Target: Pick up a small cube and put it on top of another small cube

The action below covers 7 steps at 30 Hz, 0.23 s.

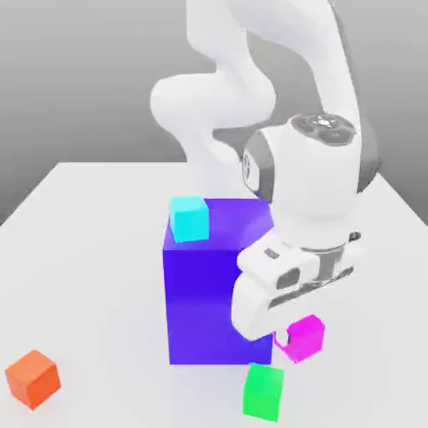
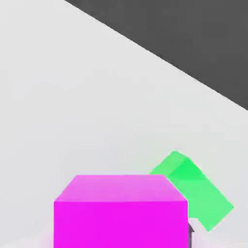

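Going from the exterior view's left, the orange cube [image 1: 33,379] is well apart from the gripper [image 1: 298,336]; the green cube [image 1: 263,393] is near it. The pink cube [image 1: 307,339] is pinched in it, probably light, hard and a bit slippery: squeeze flat sides, midway.

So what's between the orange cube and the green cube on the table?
Nothing but bare tabletop between the orange cube and the green cube, as the exterior view shows.
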{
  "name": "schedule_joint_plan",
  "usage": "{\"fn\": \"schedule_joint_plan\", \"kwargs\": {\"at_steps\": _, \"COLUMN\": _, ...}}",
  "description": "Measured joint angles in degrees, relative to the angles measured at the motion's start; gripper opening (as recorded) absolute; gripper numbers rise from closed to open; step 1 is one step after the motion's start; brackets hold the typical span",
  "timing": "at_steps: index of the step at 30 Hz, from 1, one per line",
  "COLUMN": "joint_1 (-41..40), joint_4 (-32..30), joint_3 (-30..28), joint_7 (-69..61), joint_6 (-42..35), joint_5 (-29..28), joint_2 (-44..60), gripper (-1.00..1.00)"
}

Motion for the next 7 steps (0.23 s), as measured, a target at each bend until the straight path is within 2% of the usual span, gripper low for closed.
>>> {"fn": "schedule_joint_plan", "kwargs": {"at_steps": 3, "joint_1": -0.3, "joint_4": 0.5, "joint_3": -0.1, "joint_7": 0.2, "joint_6": 4.8, "joint_5": 0.5, "joint_2": 5.2, "gripper": -1.00}}
{"fn": "schedule_joint_plan", "kwargs": {"at_steps": 4, "joint_1": -0.4, "joint_4": 0.6, "joint_3": 0.0, "joint_7": 0.1, "joint_6": 6.6, "joint_5": 0.6, "joint_2": 7.2, "gripper": 1.00}}
{"fn": "schedule_joint_plan", "kwargs": {"at_steps": 7, "joint_1": -0.4, "joint_4": 0.6, "joint_3": 0.0, "joint_7": 0.1, "joint_6": 6.6, "joint_5": 0.6, "joint_2": 7.2, "gripper": 1.00}}
